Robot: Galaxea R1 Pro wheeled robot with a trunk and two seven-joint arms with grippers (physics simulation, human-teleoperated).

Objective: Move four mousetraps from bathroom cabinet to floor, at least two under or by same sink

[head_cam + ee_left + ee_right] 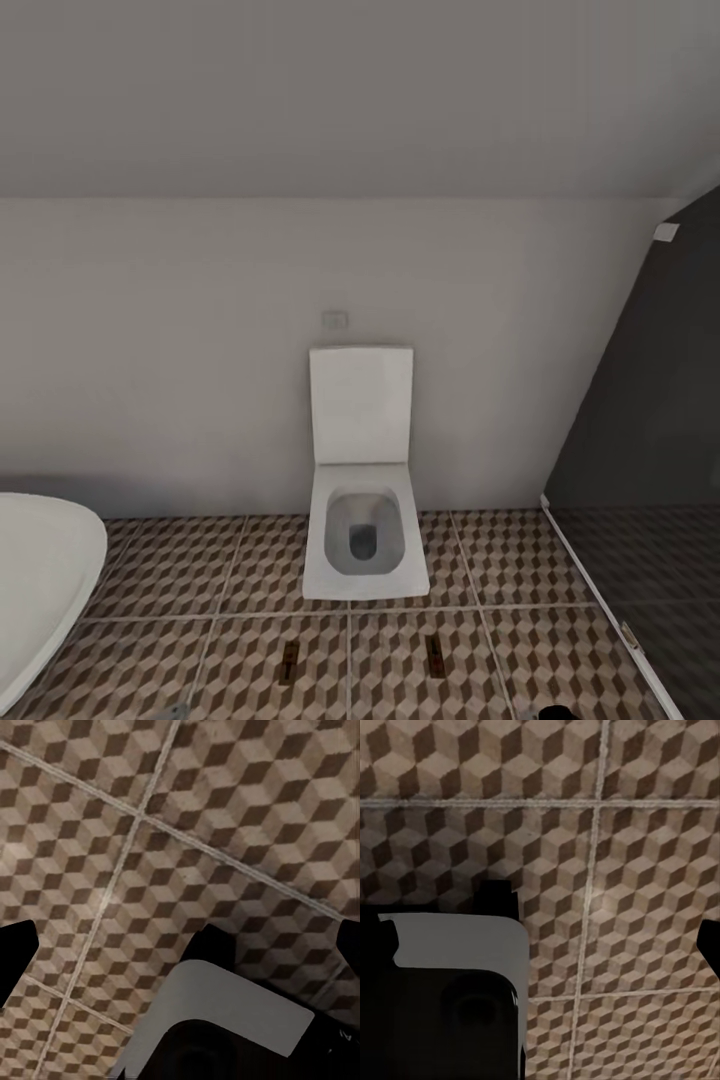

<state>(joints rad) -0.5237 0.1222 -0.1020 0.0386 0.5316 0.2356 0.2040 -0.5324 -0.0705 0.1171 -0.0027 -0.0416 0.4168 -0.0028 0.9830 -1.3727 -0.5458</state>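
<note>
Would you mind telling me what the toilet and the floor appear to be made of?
The toilet looks like glossy white ceramic: smooth, uniform, softly shaded. The bathroom floor looks like matte printed tile, judging by its repeating brown-beige cube pattern and light grout lines; as a render, neither is certain.

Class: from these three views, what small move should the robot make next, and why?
Probably turn the base to search for the sink. Ahead stand a toilet and a bathtub, with two mousetraps on the bathroom floor before the toilet; no sink or cabinet is ahead.
</note>
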